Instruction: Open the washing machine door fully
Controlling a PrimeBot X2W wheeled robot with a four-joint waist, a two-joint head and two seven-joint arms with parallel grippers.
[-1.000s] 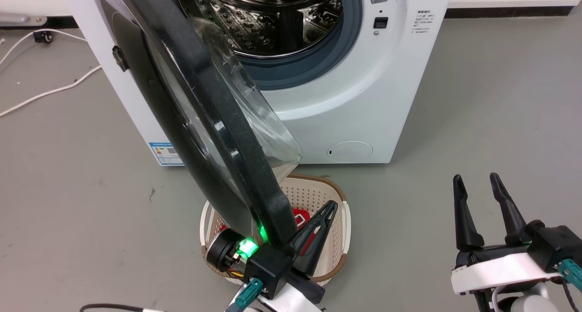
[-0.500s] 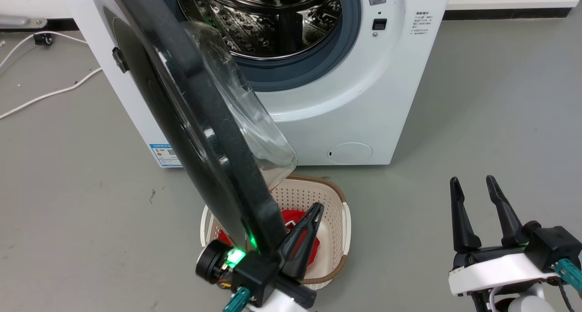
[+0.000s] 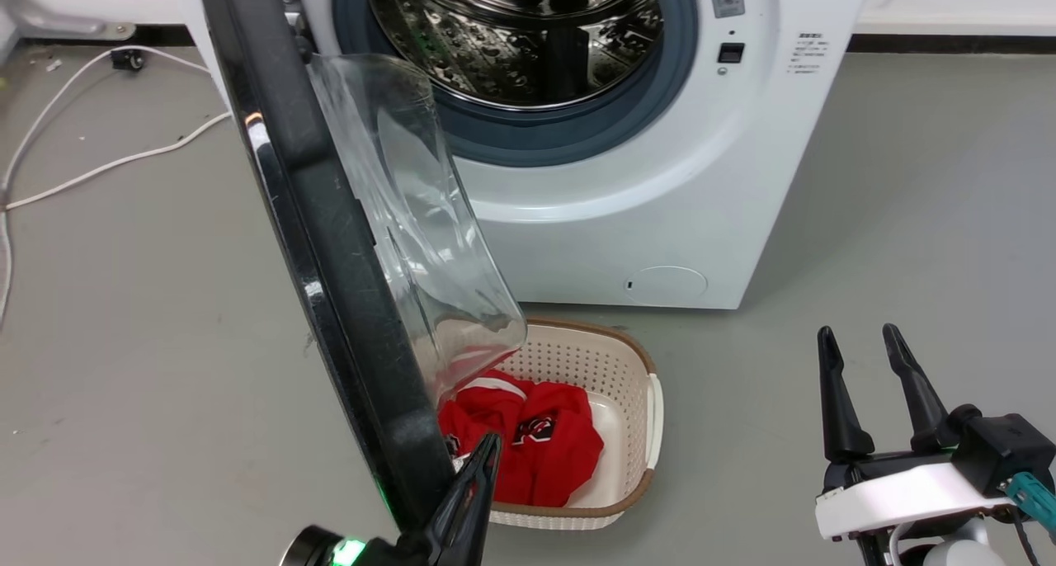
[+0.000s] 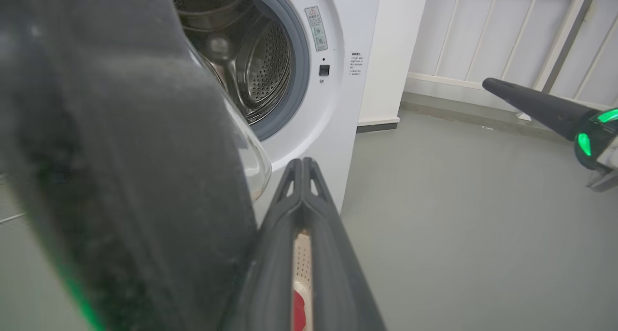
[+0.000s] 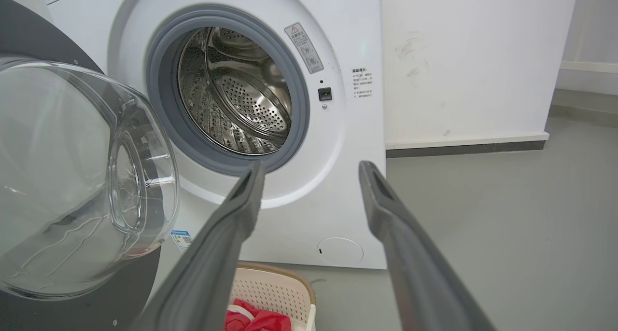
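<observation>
The washing machine [image 3: 660, 203] stands white at the top of the head view, its steel drum exposed. The washing machine door [image 3: 330, 261], a black disc with a clear glass bowl, hangs open and is seen nearly edge-on, leaning down to the left of the opening. My left gripper [image 3: 491, 442] is shut, its fingers lying against the inner side of the door's lower rim; the left wrist view shows this gripper [image 4: 301, 163] with the door [image 4: 120, 152] just to its left. My right gripper [image 3: 858, 332] stands open over the floor at lower right, apart from the machine.
A cream laundry basket [image 3: 652, 409] with red clothes [image 3: 536, 442] sits on the floor under the door and in front of the machine. White cables [image 3: 99, 166] run across the floor at the left. Grey floor lies to the right of the machine.
The door has swung further open toward the left, and my left gripper has moved with its lower rim, down and left. The head view has shifted a little. The right gripper holds still.
</observation>
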